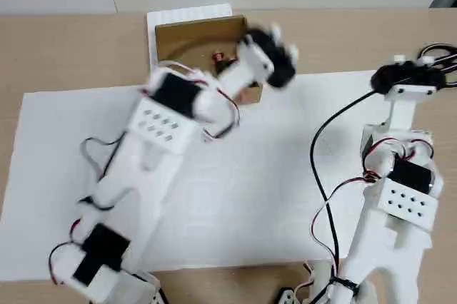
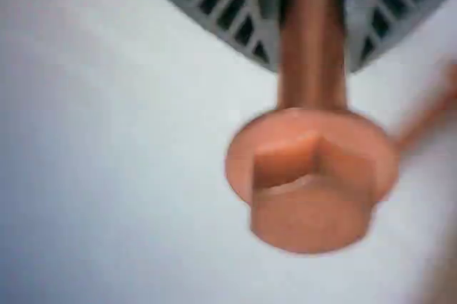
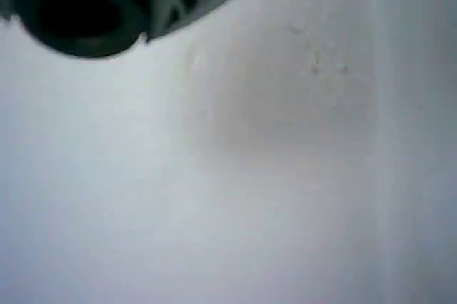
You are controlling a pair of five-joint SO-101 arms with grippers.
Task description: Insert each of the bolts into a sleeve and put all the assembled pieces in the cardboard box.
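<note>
One bolt is gripped by its shank in the left gripper, above the cardboard box near the tabletop's far edge; if released with no sleeve, it would be boxed unassembled

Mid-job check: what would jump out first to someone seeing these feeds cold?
The orange bolt looms head-on at the left wrist camera, its shank clamped in the left claw, which hangs by the cardboard box corner. Next comes the black sleeve, its open end facing the right wrist camera, above the white paper.
</note>
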